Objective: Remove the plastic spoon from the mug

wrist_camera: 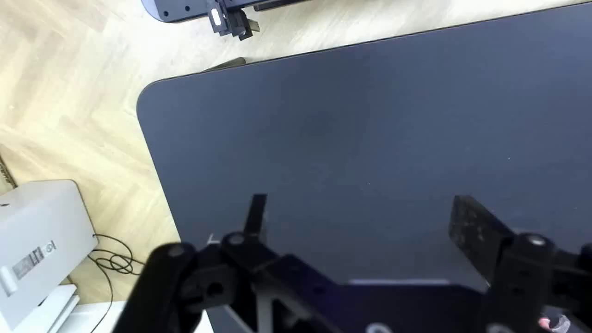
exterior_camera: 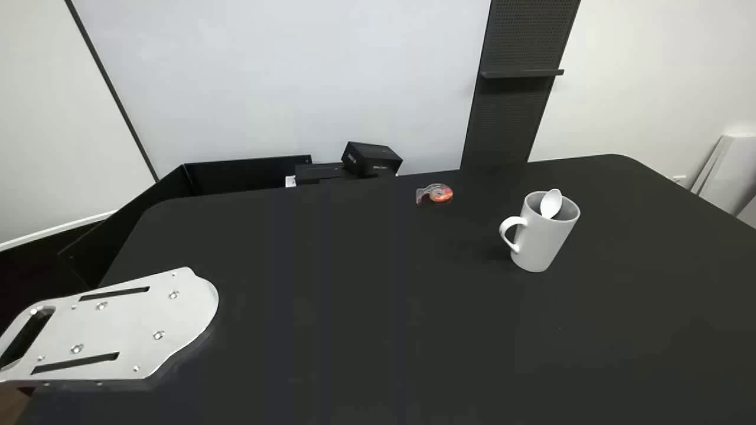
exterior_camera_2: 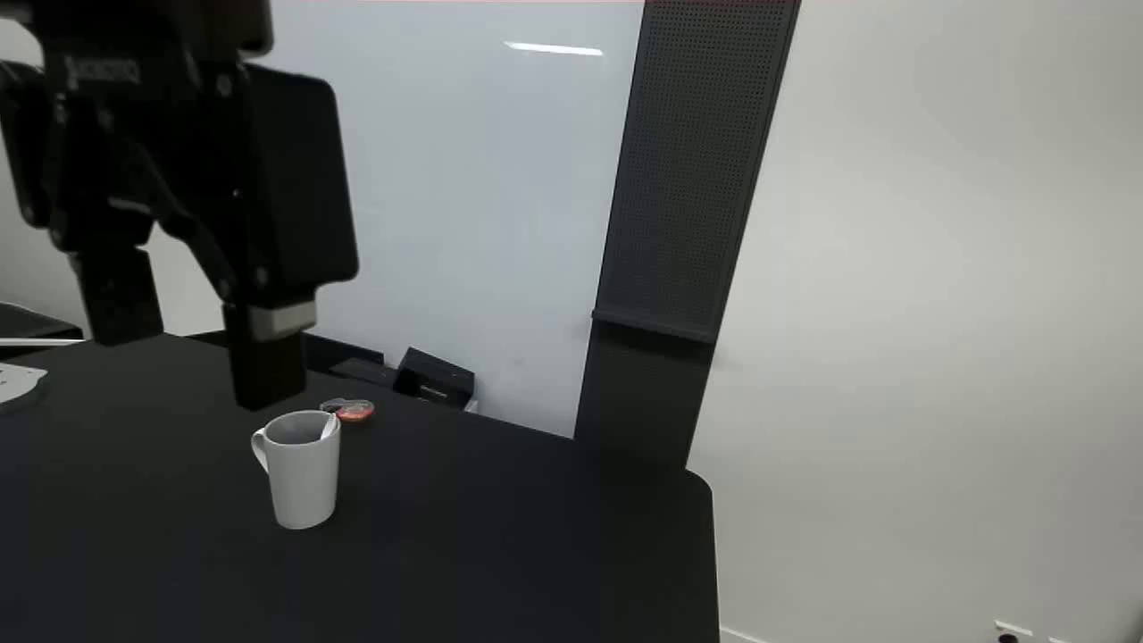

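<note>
The white mug stands upright on the black table, and it also shows in an exterior view. The white plastic spoon leans inside the mug with its oval bowl up at the rim; in an exterior view its top shows at the mug's far edge. The rest of the spoon is hidden in the mug. My gripper is open and empty, high above the table. In the wrist view the gripper has its fingers wide apart over bare tabletop. I cannot make out mug or spoon there.
A red-and-clear tape dispenser lies behind the mug. A black box sits at the table's back edge. A silver metal plate is at the near left in an exterior view. A pegboard column stands behind.
</note>
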{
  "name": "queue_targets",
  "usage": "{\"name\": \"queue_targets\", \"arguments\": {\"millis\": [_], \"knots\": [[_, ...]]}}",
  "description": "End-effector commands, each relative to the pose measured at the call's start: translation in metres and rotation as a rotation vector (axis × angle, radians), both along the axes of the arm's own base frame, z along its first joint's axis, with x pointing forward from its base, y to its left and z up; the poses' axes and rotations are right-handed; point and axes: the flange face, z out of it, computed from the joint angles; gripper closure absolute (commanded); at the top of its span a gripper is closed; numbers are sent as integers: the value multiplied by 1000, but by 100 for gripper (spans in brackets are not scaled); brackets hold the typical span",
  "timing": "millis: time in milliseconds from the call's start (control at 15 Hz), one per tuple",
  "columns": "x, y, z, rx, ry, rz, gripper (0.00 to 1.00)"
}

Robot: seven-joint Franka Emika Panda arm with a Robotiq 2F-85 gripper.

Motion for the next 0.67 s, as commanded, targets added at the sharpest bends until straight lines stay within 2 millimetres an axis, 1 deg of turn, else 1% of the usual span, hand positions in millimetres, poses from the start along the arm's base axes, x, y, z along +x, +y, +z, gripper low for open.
{"name": "queue_targets", "arguments": {"millis": [0, 267, 400, 600], "knots": [[0, 0, 1, 0, 1, 0, 0], [0, 0, 1, 0, 1, 0, 0], [13, 4, -1, -9, 8, 11, 0], [41, 17, -6, -19, 9, 31, 0]]}}
